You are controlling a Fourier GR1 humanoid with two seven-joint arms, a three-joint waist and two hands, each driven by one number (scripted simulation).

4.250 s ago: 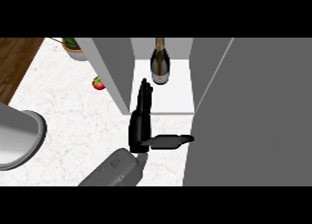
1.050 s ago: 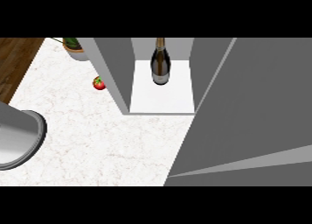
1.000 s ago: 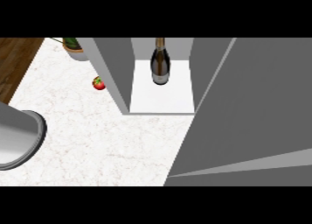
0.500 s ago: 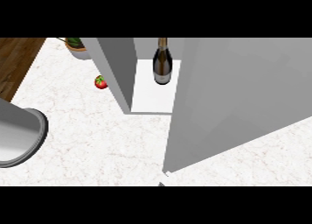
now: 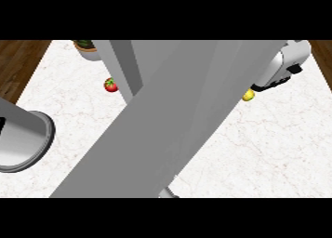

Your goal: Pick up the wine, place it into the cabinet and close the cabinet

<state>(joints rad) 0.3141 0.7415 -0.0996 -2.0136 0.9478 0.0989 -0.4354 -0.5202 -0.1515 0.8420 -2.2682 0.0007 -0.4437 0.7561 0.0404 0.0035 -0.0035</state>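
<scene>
One cabinet door [image 5: 175,116] slants lower-left to upper-right, hiding wine; hands' states untellable.

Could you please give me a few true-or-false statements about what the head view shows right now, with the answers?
1. A grey cabinet door sweeps across the middle of the view. True.
2. The wine bottle stands in plain sight on the counter. False: no bottle shows; the door covers the cabinet's inside.
3. A small red fruit lies on the counter left of the cabinet. True.
4. A black hand grips the door's edge. False: no hand shows clearly in this view.
5. A yellow fruit lies right of the door. True.
6. The counter is dark wood. False: it is white marble; wood shows only beyond its edges.
</scene>
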